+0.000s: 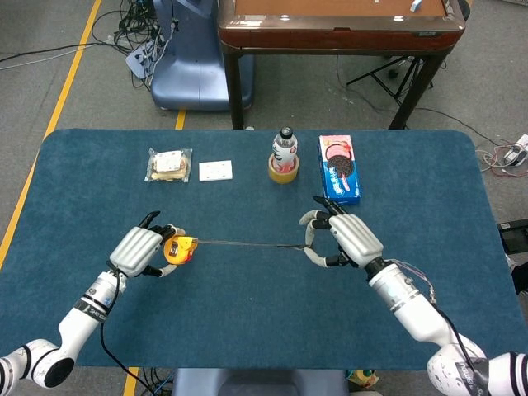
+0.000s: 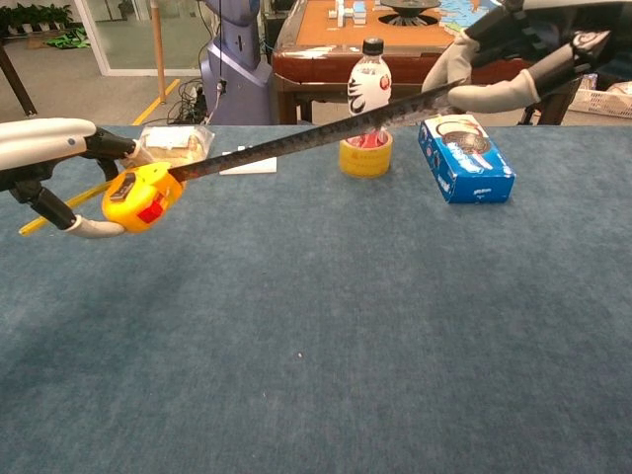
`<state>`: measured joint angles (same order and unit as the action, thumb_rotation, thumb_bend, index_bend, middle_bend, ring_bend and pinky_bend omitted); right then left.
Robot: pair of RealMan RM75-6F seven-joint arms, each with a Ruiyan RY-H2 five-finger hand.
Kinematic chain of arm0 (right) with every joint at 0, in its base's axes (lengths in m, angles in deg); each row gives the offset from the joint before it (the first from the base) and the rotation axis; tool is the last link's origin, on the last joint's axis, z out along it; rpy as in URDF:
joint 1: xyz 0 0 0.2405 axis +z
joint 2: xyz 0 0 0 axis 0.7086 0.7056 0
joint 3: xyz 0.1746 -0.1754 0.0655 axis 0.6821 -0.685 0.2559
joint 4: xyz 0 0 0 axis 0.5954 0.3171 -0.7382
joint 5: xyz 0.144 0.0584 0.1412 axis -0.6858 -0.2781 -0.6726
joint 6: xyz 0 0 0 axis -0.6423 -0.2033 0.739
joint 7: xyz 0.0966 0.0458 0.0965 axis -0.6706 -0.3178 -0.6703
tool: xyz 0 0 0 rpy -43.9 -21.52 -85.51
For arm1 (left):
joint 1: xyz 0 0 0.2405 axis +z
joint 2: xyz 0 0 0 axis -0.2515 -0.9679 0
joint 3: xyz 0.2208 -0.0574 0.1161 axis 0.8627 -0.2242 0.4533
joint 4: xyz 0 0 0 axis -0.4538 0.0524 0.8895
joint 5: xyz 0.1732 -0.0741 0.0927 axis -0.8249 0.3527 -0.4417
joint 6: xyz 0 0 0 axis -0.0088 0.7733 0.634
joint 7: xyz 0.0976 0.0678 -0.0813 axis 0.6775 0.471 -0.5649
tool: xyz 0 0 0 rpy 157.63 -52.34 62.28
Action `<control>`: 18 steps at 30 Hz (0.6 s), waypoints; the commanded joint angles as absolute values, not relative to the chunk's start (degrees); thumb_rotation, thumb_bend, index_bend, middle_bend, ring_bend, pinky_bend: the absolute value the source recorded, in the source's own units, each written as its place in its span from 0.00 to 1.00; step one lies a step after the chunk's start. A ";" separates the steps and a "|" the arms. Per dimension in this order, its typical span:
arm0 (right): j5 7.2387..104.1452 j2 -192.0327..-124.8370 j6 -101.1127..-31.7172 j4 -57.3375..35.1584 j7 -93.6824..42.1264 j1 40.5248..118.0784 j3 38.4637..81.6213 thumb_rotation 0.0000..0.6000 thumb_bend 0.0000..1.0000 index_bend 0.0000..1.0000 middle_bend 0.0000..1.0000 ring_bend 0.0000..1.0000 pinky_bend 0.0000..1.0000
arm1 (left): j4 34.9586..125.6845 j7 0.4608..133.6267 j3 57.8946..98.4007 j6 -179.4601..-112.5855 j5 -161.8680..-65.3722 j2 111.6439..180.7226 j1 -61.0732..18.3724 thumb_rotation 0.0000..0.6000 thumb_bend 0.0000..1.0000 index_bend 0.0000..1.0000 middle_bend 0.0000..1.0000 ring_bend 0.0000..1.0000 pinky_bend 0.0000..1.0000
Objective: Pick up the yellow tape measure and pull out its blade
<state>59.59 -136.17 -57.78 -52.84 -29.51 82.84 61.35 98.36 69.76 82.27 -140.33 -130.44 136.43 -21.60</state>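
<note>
Head view: left hand [image 1: 139, 250] fingers grip tape measure [image 1: 178, 249]; right hand [image 1: 351, 239] fingers pinch blade [image 1: 247, 243].

The yellow tape measure [image 2: 141, 197], with a red button on its case, hangs above the blue tabletop; its dark blade [image 2: 306, 137] stretches out taut, rising rightward.
</note>
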 commanded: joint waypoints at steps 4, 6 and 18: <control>63.69 -131.20 -58.97 -54.88 -33.29 79.64 60.65 1.00 0.52 0.67 0.32 0.01 0.03 | 94.96 64.42 83.26 -138.18 -132.00 135.61 -21.47 1.00 0.25 0.56 0.54 0.36 0.00; 64.90 -129.64 -59.60 -55.30 -34.89 78.48 60.42 1.00 0.52 0.67 0.32 0.02 0.03 | 94.43 63.19 83.35 -138.03 -132.27 135.34 -21.33 1.00 0.25 0.56 0.54 0.36 0.00; 69.07 -125.48 -60.68 -55.03 -41.37 75.44 60.11 1.00 0.52 0.67 0.32 0.02 0.03 | 93.42 61.84 83.60 -139.09 -134.35 135.60 -20.78 1.00 0.25 0.56 0.54 0.36 0.00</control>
